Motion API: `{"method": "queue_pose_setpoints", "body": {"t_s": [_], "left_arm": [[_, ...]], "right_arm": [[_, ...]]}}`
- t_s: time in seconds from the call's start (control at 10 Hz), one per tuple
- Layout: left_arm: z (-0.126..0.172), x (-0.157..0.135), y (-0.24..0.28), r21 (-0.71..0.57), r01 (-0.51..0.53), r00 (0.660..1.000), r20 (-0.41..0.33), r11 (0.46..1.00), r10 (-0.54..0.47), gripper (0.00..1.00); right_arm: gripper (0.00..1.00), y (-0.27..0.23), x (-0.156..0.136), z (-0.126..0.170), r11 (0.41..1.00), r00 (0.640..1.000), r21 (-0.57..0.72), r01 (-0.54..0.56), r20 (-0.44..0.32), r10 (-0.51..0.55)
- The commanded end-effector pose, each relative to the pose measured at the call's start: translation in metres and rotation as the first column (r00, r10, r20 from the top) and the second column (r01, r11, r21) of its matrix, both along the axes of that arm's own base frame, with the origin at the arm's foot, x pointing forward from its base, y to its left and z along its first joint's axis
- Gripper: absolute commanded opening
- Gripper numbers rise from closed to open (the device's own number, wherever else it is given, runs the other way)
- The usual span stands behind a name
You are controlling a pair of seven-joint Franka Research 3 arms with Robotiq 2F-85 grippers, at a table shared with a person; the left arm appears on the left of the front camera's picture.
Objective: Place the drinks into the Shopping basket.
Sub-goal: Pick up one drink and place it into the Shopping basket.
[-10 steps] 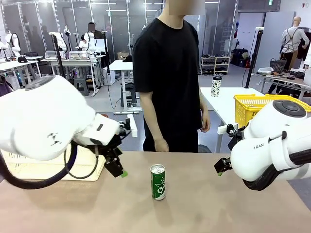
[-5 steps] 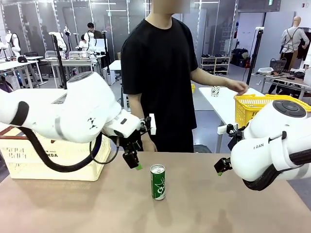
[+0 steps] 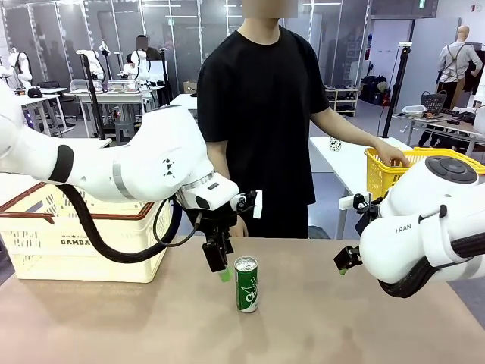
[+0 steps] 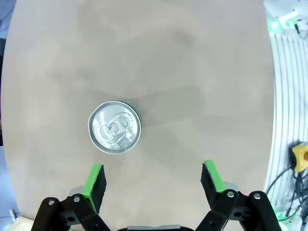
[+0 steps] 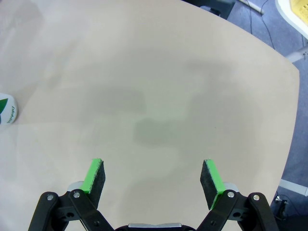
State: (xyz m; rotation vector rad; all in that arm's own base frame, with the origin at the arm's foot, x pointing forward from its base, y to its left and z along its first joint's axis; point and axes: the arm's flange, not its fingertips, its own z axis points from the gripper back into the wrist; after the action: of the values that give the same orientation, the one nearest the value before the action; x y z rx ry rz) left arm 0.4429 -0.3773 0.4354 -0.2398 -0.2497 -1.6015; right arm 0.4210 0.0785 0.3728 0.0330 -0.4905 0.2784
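The green cylindrical metal can (image 3: 245,284) stands upright near the middle of the tan table (image 3: 341,326), outside the cream-white plastic lattice shopping basket (image 3: 38,250) with a reddish-brown rim, which sits well apart at the table's left.

From the front the can's printed side is readable. The left wrist view gives its silver lid and pull tab (image 4: 114,127) from above. The right wrist view catches a sliver of it (image 5: 6,109), cut by the picture's edge.

The left gripper (image 3: 220,267) points down just beside the can's top. Seen from its own wrist, the gripper (image 4: 154,175) has its jaws spread wide and holds nothing, and the can lies ahead of the left-hand finger (image 4: 95,180), not between the two.

The right gripper (image 3: 345,262) is mostly hidden behind its arm in the front view. Its wrist view shows the gripper (image 5: 154,175) with jaws wide apart over bare table.

The left arm covers part of the basket. The person's hand (image 3: 394,157) rests at a yellow mesh basket (image 3: 379,178) on a farther table.
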Motion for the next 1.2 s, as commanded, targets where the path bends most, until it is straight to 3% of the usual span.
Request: {"method": "queue_pose_setpoints", "body": {"t_s": [0.0,0.4,0.7,1.1], "left_arm": [[-0.002,0.015,-0.002,0.008,0.012,1.0,0.011,1.0,-0.012,1.0],[-0.02,0.024,-0.013,0.007,0.023,1.0,0.002,1.0,-0.023,1.0],[-0.025,0.031,-0.022,0.041,0.015,0.998,0.059,0.999,-0.017,1.0],[-0.031,0.036,-0.031,0.009,0.027,1.0,0.003,1.0,-0.027,1.0]], "right_arm": [[1.0,-0.001,0.0,0.0,1.0,1.0,0.0,-0.004,0.0,0.004],[1.0,-0.001,0.0,0.0,1.0,1.0,0.0,-0.004,0.0,0.004],[1.0,-0.001,0.0,0.0,1.0,1.0,0.0,-0.004,0.0,0.004],[1.0,-0.001,0.0,0.0,1.0,1.0,0.0,-0.004,0.0,0.004]]}}
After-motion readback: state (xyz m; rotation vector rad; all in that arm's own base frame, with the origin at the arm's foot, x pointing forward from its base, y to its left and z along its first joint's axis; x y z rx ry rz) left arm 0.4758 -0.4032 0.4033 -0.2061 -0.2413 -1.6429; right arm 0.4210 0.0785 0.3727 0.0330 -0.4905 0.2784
